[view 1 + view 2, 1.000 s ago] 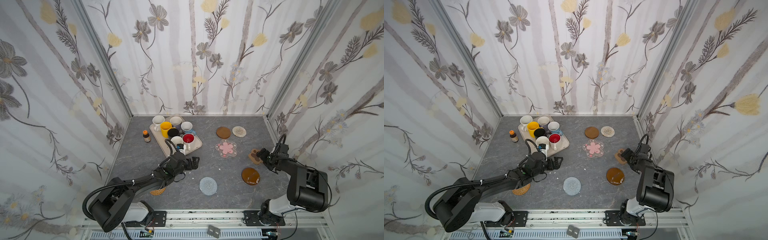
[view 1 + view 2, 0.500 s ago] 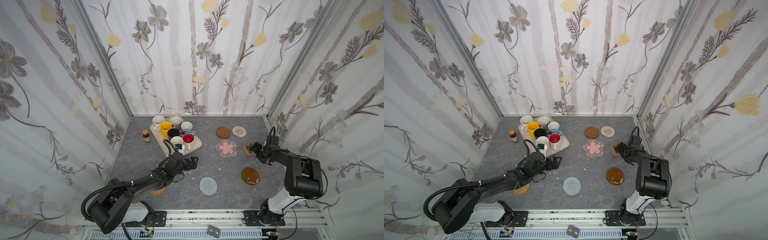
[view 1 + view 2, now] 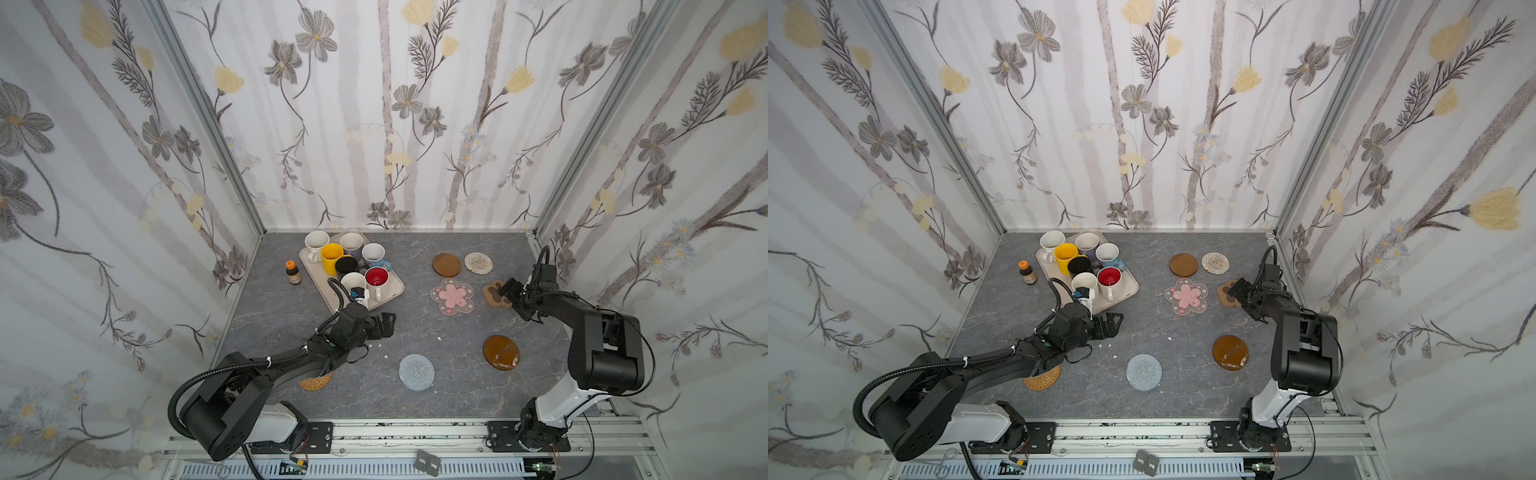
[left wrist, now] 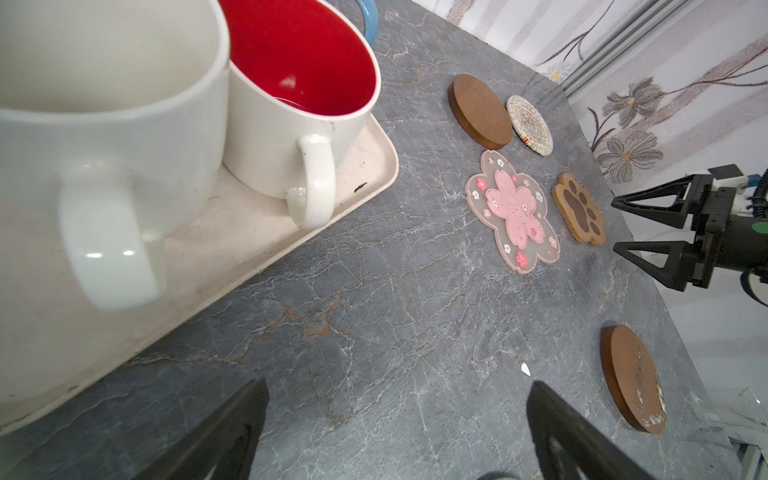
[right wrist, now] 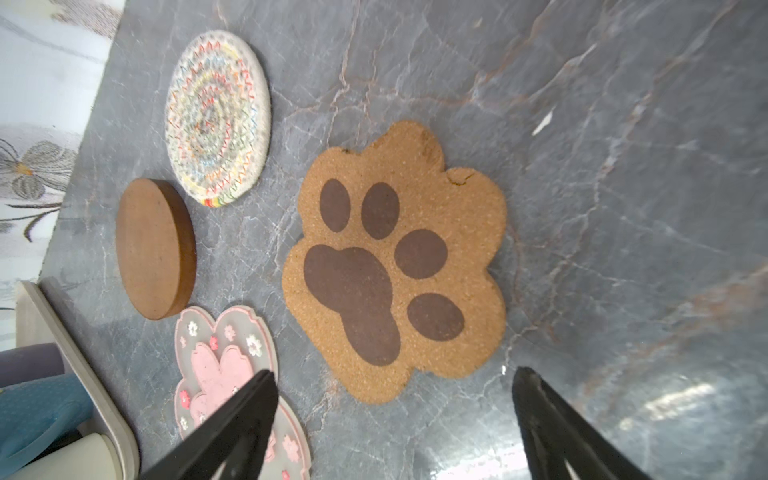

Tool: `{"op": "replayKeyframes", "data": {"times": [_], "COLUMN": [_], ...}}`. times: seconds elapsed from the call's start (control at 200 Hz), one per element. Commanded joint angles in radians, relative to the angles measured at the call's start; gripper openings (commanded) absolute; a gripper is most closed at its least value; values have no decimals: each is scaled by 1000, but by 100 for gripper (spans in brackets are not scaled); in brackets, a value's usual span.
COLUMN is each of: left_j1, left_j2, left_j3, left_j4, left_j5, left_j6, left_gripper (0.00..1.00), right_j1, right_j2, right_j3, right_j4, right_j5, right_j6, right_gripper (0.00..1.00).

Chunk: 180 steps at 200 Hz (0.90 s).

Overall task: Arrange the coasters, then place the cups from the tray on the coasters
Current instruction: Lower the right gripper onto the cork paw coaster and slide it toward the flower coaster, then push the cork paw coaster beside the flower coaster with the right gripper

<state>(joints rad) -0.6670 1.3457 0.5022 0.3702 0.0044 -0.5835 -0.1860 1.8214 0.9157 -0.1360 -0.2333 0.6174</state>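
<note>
Seeing left jaws spread wide, gripping nothing, hanging over bare worktop (image 3: 457, 399) just off near edge of tray (image 3: 394, 287). Seeing right jaws also spread wide & empty, sitting just beside brown paw coaster (image 5: 395, 262). Paw lying flat on worktop ahead of the jaw tips, not gripped.

Counting all 7 cups standing on tray, none on a coaster:
- white cup (image 3: 353, 281) & red-inside cup (image 3: 377, 276) at near end, side by side, looking like touching in left wrist cam
- black cup (image 3: 346, 264), yellow cup (image 3: 331, 254), lt blue cup (image 3: 372, 252), lavender cup (image 3: 351, 241) & 2nd white cup (image 3: 316, 240) packing in behind

Finding coasters lying flat on worktop:
- wood disc (image 3: 447, 265) & cream woven (image 3: 478, 262) at back right, close but apart
- pink blossom (image 3: 452, 296) just in front of those, paw just right of it w/ small gap
- amber disc (image 3: 501, 352) front right, well apart from that group
- grey-blue crochet (image 3: 417, 371) front centre
- tan rattan (image 3: 316, 381) front left, partly hiding under left arm

Noting small orange-capped bottle (image 3: 293, 272) standing on worktop just left of tray.
</note>
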Motion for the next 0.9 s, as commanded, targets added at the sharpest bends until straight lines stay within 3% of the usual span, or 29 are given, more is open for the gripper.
{"op": "replayKeyframes", "data": {"times": [0.0,0.55,0.894], "left_j1": [1,0,1], "left_j2": [8,121,169], "left_j3": [16,78,121], "left_j4": [26,36,35], "left_j5": [2,14,49], "left_j6": [0,0,4], "left_gripper": [100,100,100], "right_j1": [-23,-76,-29], "right_j2": [-1,246,330], "right_j3": [16,296,374], "right_j4": [-2,-54,-47], "right_j5": [0,-23,-53], "right_j6": [-37,-72,-67], "right_gripper": [89,90,86]}}
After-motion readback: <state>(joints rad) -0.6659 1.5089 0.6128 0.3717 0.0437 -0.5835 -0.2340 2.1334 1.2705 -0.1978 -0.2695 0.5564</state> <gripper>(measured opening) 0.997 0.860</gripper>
